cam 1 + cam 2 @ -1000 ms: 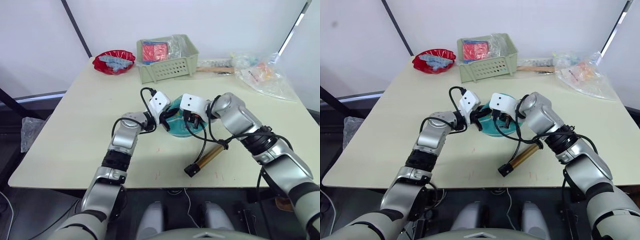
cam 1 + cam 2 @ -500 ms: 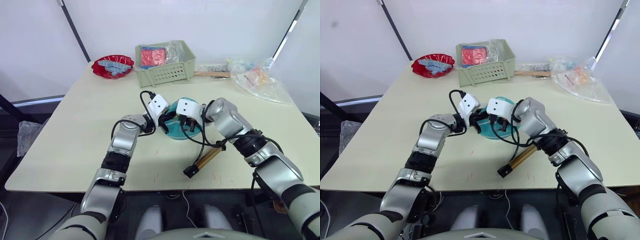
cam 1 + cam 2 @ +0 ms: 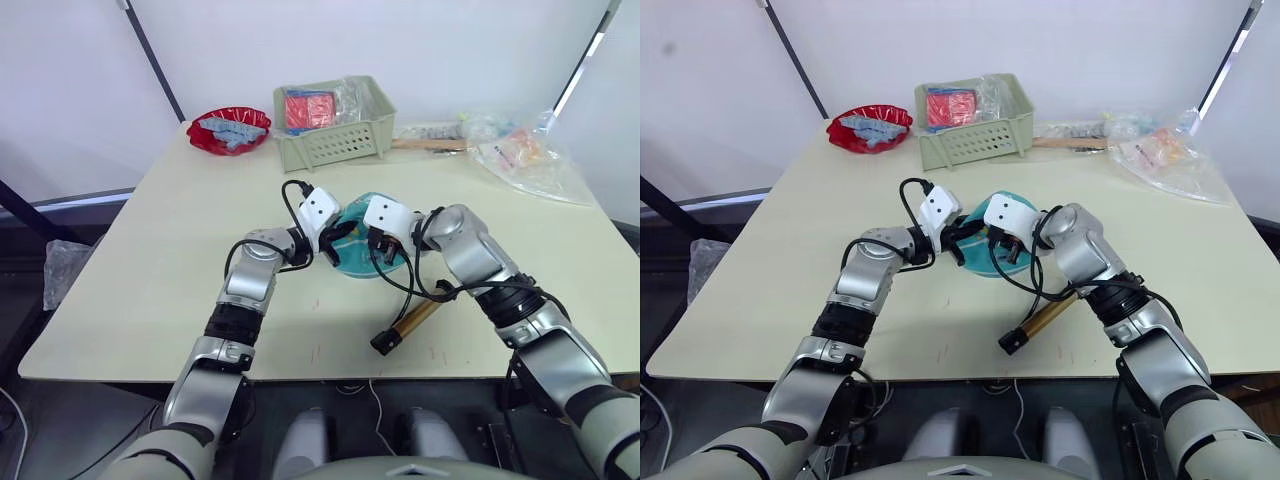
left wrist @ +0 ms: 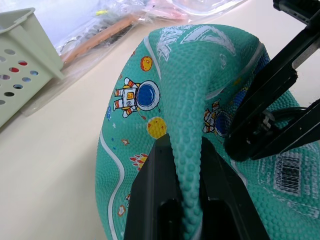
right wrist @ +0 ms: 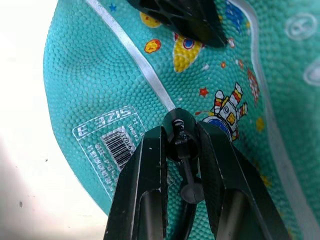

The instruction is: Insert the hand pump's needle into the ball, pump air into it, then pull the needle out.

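The teal ball lies limp and partly flat at the table's middle, with cartoon astronaut prints and a white barcode label. My left gripper is shut on a raised fold of the ball at its left side. My right gripper is shut on the black fitting of the needle, whose tip presses against the ball's skin; the pin itself is hidden. The thin black hose runs down to the hand pump, which lies on the table in front of the ball.
A green slotted basket stands at the back middle, with a red bowl to its left. Clear plastic bags and a wooden-handled tool lie at the back right. The pump sits close to the table's front edge.
The head camera has shifted slightly. Both grippers hold at the ball as before, and the pump lies in the same place.
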Robot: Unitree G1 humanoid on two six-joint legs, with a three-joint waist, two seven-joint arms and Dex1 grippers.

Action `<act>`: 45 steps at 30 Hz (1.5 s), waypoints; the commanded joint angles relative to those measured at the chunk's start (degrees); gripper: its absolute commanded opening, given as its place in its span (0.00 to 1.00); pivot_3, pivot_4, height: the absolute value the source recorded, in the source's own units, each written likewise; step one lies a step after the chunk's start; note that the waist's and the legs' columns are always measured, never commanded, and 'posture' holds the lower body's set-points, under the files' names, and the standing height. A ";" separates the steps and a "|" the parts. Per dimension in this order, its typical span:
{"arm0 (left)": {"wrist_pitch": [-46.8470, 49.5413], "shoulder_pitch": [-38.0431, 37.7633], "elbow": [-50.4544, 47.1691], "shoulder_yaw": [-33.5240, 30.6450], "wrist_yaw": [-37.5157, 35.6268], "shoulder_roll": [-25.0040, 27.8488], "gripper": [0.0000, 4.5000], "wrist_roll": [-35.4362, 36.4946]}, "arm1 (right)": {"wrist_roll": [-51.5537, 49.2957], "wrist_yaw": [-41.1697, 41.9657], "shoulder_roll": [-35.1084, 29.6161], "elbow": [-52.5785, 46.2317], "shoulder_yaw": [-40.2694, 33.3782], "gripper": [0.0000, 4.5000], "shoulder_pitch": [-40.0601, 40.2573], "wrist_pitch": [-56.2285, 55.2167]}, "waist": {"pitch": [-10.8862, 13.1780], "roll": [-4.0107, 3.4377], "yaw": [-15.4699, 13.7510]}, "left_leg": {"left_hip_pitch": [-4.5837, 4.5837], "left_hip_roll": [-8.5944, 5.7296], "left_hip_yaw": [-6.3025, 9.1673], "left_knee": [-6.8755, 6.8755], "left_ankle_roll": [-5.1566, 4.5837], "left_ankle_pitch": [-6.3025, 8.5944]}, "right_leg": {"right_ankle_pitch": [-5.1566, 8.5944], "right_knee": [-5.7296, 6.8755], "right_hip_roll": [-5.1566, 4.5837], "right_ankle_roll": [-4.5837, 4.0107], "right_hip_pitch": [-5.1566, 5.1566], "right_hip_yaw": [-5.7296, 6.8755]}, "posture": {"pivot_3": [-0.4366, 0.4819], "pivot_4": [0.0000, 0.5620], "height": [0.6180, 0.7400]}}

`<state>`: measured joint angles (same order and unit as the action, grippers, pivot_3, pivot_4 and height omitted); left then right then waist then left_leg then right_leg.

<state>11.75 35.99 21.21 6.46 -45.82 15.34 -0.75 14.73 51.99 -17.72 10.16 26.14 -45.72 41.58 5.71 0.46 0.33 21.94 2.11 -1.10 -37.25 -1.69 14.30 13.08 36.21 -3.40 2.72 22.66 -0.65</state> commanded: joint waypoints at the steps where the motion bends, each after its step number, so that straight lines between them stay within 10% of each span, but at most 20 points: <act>1: 0.65 -0.85 1.01 3.74 -1.55 -1.82 0.00 0.29 | -1.54 0.28 -1.25 -3.46 -0.71 0.07 2.71 5.33 | 0.20 -0.08 -0.40 | 0.07 -0.01 0.05 0.00 0.00 0.00 | 0.00 -0.05 0.00 0.00 0.02 0.07 | 0.48 0.27 0.98; 8: 0.15 -0.56 1.71 4.02 -1.52 -1.85 0.00 0.28 | -5.92 0.12 -3.86 -14.25 -5.85 0.07 4.23 11.24 | 0.63 -0.34 -1.47 | 0.96 -0.25 0.27 -0.02 -0.01 -0.02 | -0.14 -0.34 -0.11 -0.17 0.53 0.35 | 0.48 0.27 0.98; 17: -0.97 0.48 3.50 4.20 -2.32 -1.66 0.00 0.08 | -13.79 1.92 -11.10 -25.96 -11.47 1.00 5.52 16.72 | 1.65 -0.32 -1.79 | 1.60 -0.82 0.62 -0.19 -0.04 -0.03 | 0.02 -0.34 -0.46 0.11 0.69 0.82 | 0.48 0.27 0.98; 35: -1.18 -0.05 2.53 4.37 -3.42 -1.81 0.00 0.97 | -35.59 -0.65 -8.95 -41.06 -41.18 1.00 40.00 -7.44 | 1.94 -0.20 -2.58 | 1.79 -0.97 1.25 -0.22 -0.02 -0.05 | 0.11 -0.38 -0.46 0.66 0.52 1.33 | 0.48 0.27 0.98; 45: -0.92 0.56 2.67 4.65 -3.41 -1.29 0.00 1.15 | -45.47 10.47 -9.93 -32.65 -59.70 1.00 64.48 -27.40 | 1.98 -0.20 -2.50 | 1.71 -1.14 1.39 -0.25 -0.03 -0.05 | 0.24 -0.37 -0.43 0.82 0.35 1.16 | 0.48 0.27 0.98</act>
<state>9.12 38.08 21.04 8.31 -48.34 14.51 1.25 -28.28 60.39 -27.73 -22.08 -30.72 17.79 18.20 7.69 0.25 -2.17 23.63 0.99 0.27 -37.50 -1.72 14.25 13.39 35.83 -3.81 3.45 23.01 0.50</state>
